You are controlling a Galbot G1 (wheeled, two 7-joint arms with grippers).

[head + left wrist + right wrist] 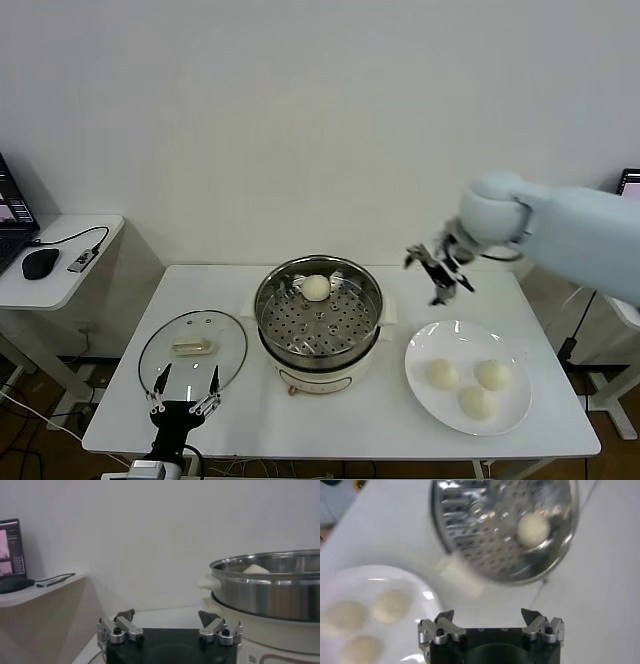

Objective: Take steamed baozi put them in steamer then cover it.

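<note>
The steel steamer [318, 340] stands at the table's middle with one baozi [316, 288] on its perforated tray, at the far side. Three baozi [443, 374] lie on a white plate [423, 395] at the right. The glass cover [193, 352] with its cream handle lies flat on the table to the steamer's left. My right gripper [440, 272] is open and empty, in the air between the steamer and the plate; its wrist view shows the steamer [470, 540], the baozi inside [533, 528] and the plate's baozi [391, 605]. My left gripper [184, 392] is open and empty, low at the front left.
A side table at the far left holds a laptop [12, 225], a mouse [40, 263] and a cable. The table's front edge runs under my left gripper's wrist. The left wrist view shows the steamer's wall [280, 592] close by.
</note>
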